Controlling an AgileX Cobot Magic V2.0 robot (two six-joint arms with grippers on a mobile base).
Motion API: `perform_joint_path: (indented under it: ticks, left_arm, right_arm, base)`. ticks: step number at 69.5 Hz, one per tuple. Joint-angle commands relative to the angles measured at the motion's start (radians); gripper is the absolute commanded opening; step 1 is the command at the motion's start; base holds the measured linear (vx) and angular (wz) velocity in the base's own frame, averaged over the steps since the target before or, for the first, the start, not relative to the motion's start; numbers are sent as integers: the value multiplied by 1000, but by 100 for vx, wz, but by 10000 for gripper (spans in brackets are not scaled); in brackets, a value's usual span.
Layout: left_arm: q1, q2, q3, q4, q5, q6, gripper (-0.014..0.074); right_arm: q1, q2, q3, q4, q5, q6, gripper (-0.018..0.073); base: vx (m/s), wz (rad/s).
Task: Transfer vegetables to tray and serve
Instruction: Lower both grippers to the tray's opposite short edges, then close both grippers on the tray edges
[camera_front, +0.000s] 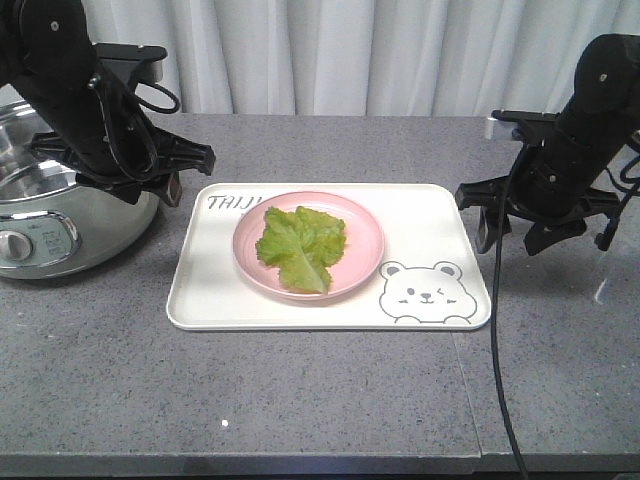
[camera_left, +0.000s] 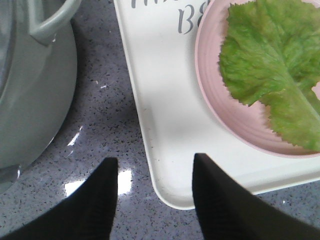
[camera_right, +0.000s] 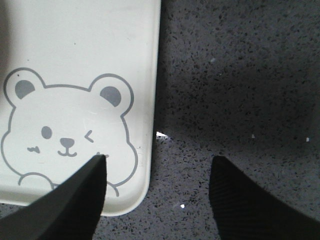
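Left gripper (camera_left: 155, 160): angled down over the tray's (camera_front: 430, 210) 10 o'clock corner, jaws spread wide, empty. Right gripper (camera_right: 159, 160): tilted down at the tray's 3 o'clock edge, spread wider, holding nothing. Lettuce leaf (camera_front: 300, 245) lies on the pink plate (camera_front: 362, 225), mid-tray.

A stainless-steel electric pot (camera_front: 75, 215) with a front dial (camera_front: 10, 245) stands at the left edge of a grey speckled counter (camera_front: 300, 400). A round pink plate (camera_front: 365, 235) sits to its right, well apart. Pale pleated curtains (camera_front: 350, 50) hang behind the counter.
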Motion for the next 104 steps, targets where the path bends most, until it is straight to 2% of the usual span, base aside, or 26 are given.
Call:
perform_joint_path:
  ticks: [1, 11, 21, 33, 57, 104]
  left_arm:
    - [-4, -32, -23, 2, 1, -18, 341]
    - [-4, -23, -23, -12, 1, -36, 341]
    - [-4, -17, -23, 3, 1, -36, 341]
    - [-4, -2, -12, -21, 1, -36, 341]
    - [-4, 0, 136, 2, -11, -36, 341]
    - [-4, 57, 138, -21, -53, -36, 341]
  right_arm:
    - [1, -46, -22, 20, 14, -12, 442]
    - [1, -46, -22, 74, -3, -21, 442]
    - [1, -36, -22, 74, 4, -19, 442]
    - [1, -16, -22, 74, 15, -20, 442]
    - [1, 8, -22, 73, 36, -20, 442]
    - [1, 68, -22, 53, 17, -21, 442]
  base:
    - [0, 0]
    - [0, 0]
    - [0, 0]
    - [0, 0]
    - [0, 0]
    - [0, 0]
